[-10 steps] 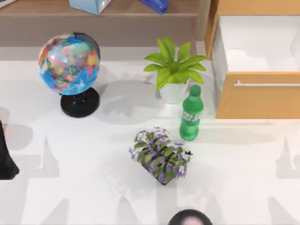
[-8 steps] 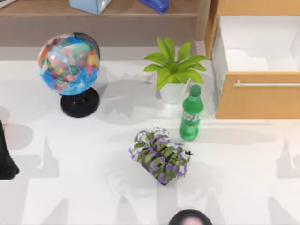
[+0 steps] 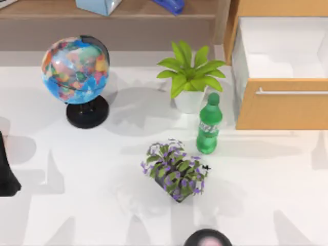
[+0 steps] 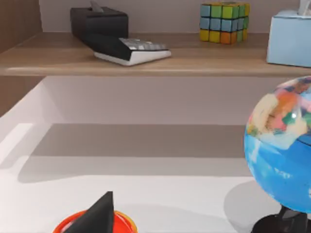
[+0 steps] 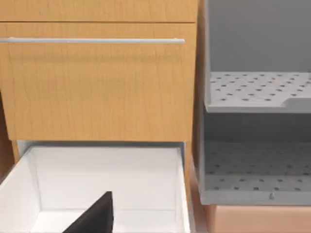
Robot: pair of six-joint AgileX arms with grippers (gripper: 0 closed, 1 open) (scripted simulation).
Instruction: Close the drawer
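Note:
The drawer (image 3: 281, 109) stands pulled out at the table's back right. It has an orange-tan front, a thin silver bar handle (image 3: 292, 93) and white inner walls (image 3: 279, 48). In the right wrist view I look over its white inside (image 5: 107, 179) toward the cabinet, where a shut drawer front (image 5: 97, 82) sits above it. A black part of my right gripper (image 5: 97, 216) shows over the open drawer. My left arm (image 3: 5, 171) is parked at the table's left edge, and a black part of my left gripper (image 4: 99, 213) shows in its wrist view.
A globe (image 3: 77, 72), a potted green plant (image 3: 189, 77), a green bottle (image 3: 208, 125) and a purple-flowered pot (image 3: 174, 171) stand left of the drawer. A brown shelf (image 3: 113, 15) runs along the back. Grey perforated shelves (image 5: 257, 92) sit beside the cabinet.
A shadow near the table's right edge has shifted toward the drawer front. The drawer and the objects on the table have not moved.

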